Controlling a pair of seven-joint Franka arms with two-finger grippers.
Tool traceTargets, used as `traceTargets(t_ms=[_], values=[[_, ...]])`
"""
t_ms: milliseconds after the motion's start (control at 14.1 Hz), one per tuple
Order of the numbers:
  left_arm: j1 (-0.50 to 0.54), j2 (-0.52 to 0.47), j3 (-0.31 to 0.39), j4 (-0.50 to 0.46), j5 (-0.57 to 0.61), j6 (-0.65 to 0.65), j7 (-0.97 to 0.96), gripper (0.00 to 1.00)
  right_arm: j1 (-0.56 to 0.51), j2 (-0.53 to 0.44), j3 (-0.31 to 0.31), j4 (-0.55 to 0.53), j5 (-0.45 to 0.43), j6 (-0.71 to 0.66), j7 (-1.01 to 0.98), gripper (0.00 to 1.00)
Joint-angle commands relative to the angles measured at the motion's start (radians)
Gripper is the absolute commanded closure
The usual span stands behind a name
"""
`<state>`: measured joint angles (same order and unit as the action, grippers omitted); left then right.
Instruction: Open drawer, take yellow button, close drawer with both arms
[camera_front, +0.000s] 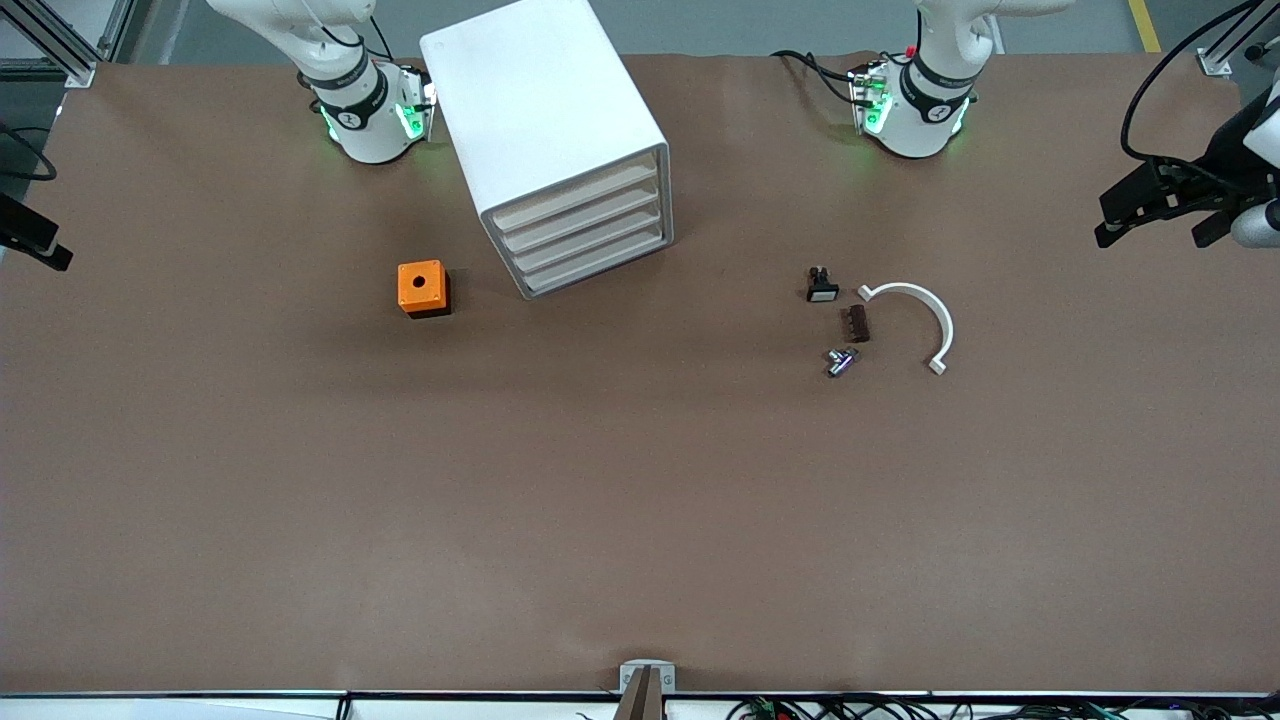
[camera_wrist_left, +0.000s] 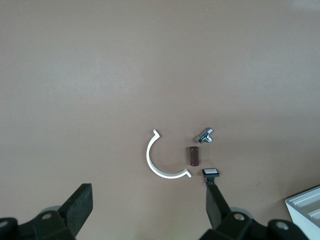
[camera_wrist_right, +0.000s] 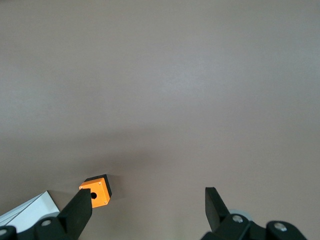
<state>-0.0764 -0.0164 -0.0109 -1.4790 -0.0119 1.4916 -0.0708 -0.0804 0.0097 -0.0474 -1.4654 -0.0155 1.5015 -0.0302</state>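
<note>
All 4 drawers of the cabinet (camera_front: 560, 140) are shut; the top drawer (camera_front: 578, 208) must be opened first. Hold the cabinet with 1 arm and pull the drawer front straight out with the other, so the cabinet does not slide. The button is not visible, presumably inside. The left gripper (camera_wrist_left: 150, 207) hangs wide open above the small parts; the right gripper (camera_wrist_right: 148, 206) hangs wide open above the orange box (camera_front: 422, 287). Both are well apart from the drawer.

The cabinet (camera_front: 560, 150) stands on the worktop (camera_front: 640, 500) between the two arm bases. The box (camera_front: 423, 288) sits beside it. The switch (camera_front: 821, 285), block (camera_front: 857, 323), metal bit (camera_front: 841, 361) and curved clip (camera_front: 920, 320) lie together nearer the left arm's end.
</note>
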Motion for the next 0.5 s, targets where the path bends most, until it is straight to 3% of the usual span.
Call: traceTargets(t_ms=[0, 427], values=[[0.007, 0.003, -0.004, 0.012, 0.004, -0.005, 0.012, 0.00, -0.005, 0.006, 0.004, 0.017, 0.011, -0.009, -0.011, 0.00], [0.003, 0.029, -0.014, -0.021, -0.068, -0.057, 0.023, 0.00, -0.005, 0.009, 0.006, 0.017, 0.014, -0.004, -0.011, 0.00]])
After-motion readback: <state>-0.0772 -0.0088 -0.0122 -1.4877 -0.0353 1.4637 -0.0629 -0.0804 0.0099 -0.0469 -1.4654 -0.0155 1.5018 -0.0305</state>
